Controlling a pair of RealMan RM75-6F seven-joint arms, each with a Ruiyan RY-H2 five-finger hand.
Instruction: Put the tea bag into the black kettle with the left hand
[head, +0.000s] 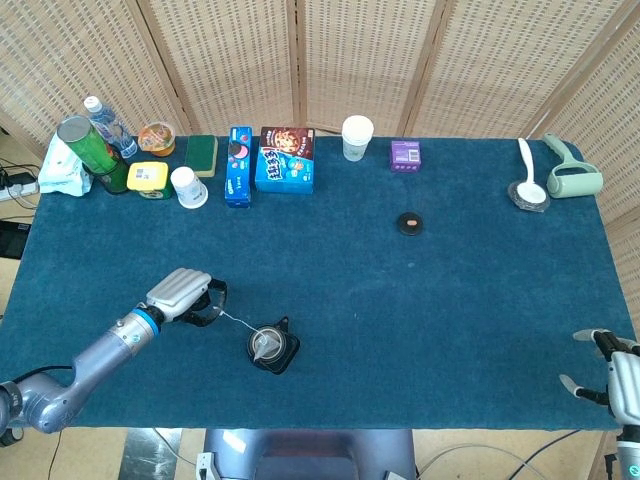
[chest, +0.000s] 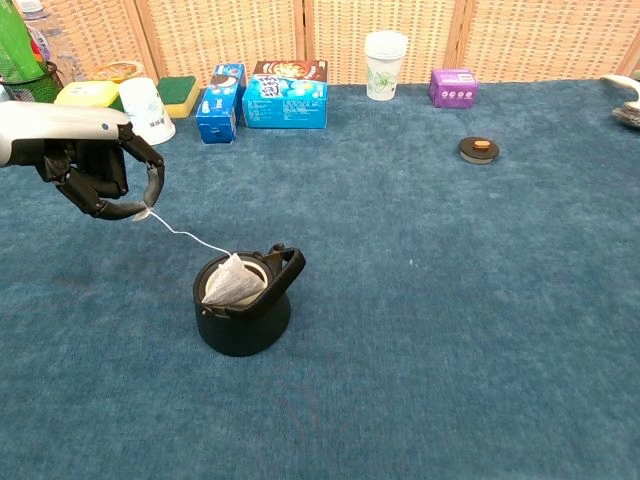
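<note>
The black kettle (head: 273, 348) (chest: 243, 312) stands near the table's front, left of centre, its mouth uncovered. The tea bag (chest: 235, 280) (head: 264, 345) lies in that mouth, its pale pouch showing above the rim. A thin white string (chest: 185, 235) runs from it up and left to my left hand (chest: 100, 168) (head: 185, 295), which pinches the string's end between curled fingers, left of the kettle and a little above it. My right hand (head: 612, 380) shows only in the head view at the table's front right corner, fingers apart, holding nothing.
A small black lid (head: 410, 223) (chest: 479, 149) lies past centre. Along the back edge stand biscuit boxes (head: 285, 159), a paper cup (head: 357, 137), a purple box (head: 405, 154), a white cup (head: 188, 187), a sponge (head: 201, 154) and bottles (head: 92, 150). A scrubbing brush and lint roller (head: 573, 178) lie back right.
</note>
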